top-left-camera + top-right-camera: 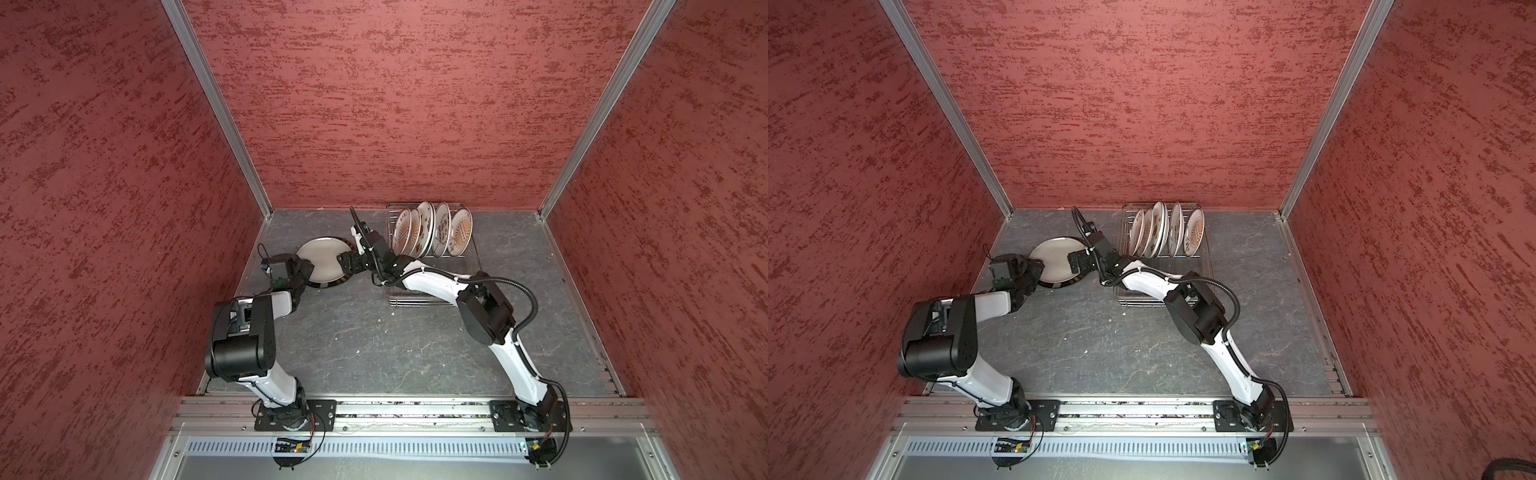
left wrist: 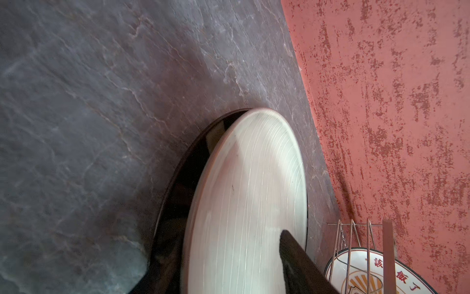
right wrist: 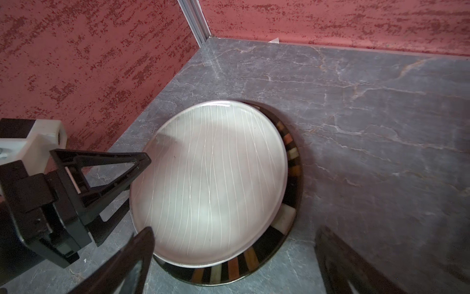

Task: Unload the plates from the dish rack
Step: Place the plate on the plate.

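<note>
As your two arms meet at the far left of the grey stone-look tabletop [image 1: 374,345], a white ribbed plate [image 1: 322,257] lies flat on a dark plate [image 3: 292,165] with a striped rim. The white one sits off-centre, so a crescent of that rim shows past it. Your left gripper [image 1: 305,270] is at the white plate's edge nearest the side wall [image 1: 124,208]. Its jaws are parted around the rim, one finger [image 2: 292,249] over the ribbed face and the other below. The right wrist view shows a clear gap between the fingers, though you cannot tell from these frames whether either pad touches the plate. Your right gripper [image 3: 236,229] hangs over the opposite edge with its jaws spread wide and nothing between them but air above the plate. Just right of the stack, the dish rack [image 1: 473,262] stands on the tabletop close to the back wall. In both top views five plates [image 1: 428,230] stand upright between the prongs in its far half, orange-sunburst ones at either end of the row. The left wrist view catches the plate with red characters [image 2: 376,269] behind the wire prongs. Your right arm reaches across the near half of the rack.
</note>
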`<action>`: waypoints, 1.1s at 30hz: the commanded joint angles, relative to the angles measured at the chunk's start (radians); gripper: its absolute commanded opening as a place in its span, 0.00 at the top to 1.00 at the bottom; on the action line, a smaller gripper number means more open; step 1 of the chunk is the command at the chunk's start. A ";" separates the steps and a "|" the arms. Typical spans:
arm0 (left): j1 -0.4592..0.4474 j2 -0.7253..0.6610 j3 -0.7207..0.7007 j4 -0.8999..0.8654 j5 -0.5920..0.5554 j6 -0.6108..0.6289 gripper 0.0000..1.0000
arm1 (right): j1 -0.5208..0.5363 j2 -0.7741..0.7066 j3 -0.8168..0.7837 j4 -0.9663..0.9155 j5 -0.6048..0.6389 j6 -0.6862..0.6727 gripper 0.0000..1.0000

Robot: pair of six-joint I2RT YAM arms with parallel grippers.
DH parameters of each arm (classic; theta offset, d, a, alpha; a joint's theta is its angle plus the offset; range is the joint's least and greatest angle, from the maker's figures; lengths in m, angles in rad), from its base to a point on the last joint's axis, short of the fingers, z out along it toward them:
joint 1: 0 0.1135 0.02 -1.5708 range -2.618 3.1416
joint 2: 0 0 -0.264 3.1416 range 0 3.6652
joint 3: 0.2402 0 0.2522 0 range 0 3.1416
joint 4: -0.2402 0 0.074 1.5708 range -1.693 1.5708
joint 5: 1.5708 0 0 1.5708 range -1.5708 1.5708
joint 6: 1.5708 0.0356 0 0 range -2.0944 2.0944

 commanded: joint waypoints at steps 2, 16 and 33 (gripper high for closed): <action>-0.010 0.003 0.038 -0.002 -0.045 0.037 0.39 | 0.002 -0.005 -0.011 0.019 0.029 -0.013 0.01; -0.017 0.024 0.048 -0.007 -0.096 0.039 0.31 | 0.002 -0.010 -0.018 0.030 0.039 -0.023 0.01; 0.008 -0.032 0.040 -0.035 -0.110 0.064 0.01 | 0.010 -0.093 -0.073 0.018 -0.010 -0.110 0.01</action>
